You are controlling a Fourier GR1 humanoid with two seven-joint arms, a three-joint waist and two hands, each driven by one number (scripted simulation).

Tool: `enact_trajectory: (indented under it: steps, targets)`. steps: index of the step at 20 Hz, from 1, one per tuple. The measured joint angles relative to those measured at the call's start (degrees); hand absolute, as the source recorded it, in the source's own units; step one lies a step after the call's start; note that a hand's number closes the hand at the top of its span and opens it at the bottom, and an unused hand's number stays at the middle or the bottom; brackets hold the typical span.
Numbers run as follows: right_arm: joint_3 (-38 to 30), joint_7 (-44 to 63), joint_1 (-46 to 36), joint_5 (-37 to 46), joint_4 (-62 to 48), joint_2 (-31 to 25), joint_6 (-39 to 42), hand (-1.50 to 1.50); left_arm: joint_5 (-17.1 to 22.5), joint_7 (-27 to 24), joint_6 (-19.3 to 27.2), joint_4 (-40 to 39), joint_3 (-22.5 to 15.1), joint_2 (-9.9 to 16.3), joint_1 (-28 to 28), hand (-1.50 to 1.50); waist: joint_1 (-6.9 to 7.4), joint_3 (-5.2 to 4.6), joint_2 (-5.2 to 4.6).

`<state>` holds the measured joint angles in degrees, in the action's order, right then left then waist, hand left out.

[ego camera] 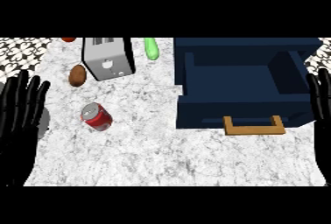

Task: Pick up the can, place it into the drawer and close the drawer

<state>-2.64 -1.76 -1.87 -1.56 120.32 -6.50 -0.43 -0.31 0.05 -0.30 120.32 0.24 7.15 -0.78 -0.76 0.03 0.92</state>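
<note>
Head view: the red can (pixel 96 117) lies on the marble counter (pixel 168 153), left of the open navy drawer (pixel 242 85). Left hand (pixel 19 109) and right hand (pixel 321 100) rest spread at the edges.

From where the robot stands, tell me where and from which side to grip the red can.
Grip the red can around its round side wall at mid-height. It appears to stand tilted on the marble counter, silver top showing. Come from its left with the left robot hand, which is open and nearest; the potato and toaster sit behind.

glossy metal can (pixel 96 117), marble counter (pixel 161 153), wooden handle (pixel 254 127)
</note>
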Motion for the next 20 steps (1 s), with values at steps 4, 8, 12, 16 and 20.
enact_trajectory:
  steps: [4,8,12,16,20]
  targets:
    - [0.16,2.20,0.01,0.97,1.29,-0.25,0.00,-1.50,-0.37,-0.27,-0.24,-1.91,-1.27,-1.00,3.77,-1.50,0.36,-0.02,-0.57]
    - [1.03,5.59,1.47,1.90,-0.92,0.56,-0.73,-1.50,-0.96,4.41,0.77,-7.02,-1.92,-1.79,6.52,-1.50,0.15,-0.01,-0.97]
    - [1.05,12.08,3.80,1.82,-0.75,0.78,-1.63,-1.50,-2.20,11.88,2.49,-10.82,-1.46,-1.85,8.03,-1.50,0.10,0.00,-1.00]
    - [0.39,13.80,5.67,1.70,-0.70,0.78,-1.46,-1.50,-3.37,17.18,3.52,-10.07,-1.79,-2.04,8.61,-1.50,0.43,-0.02,-0.92]
    - [-0.57,12.58,7.87,1.10,-1.36,1.10,-0.41,-1.50,-3.46,21.40,3.73,-7.98,-1.57,-2.07,9.25,-1.50,0.57,-0.02,-0.89]
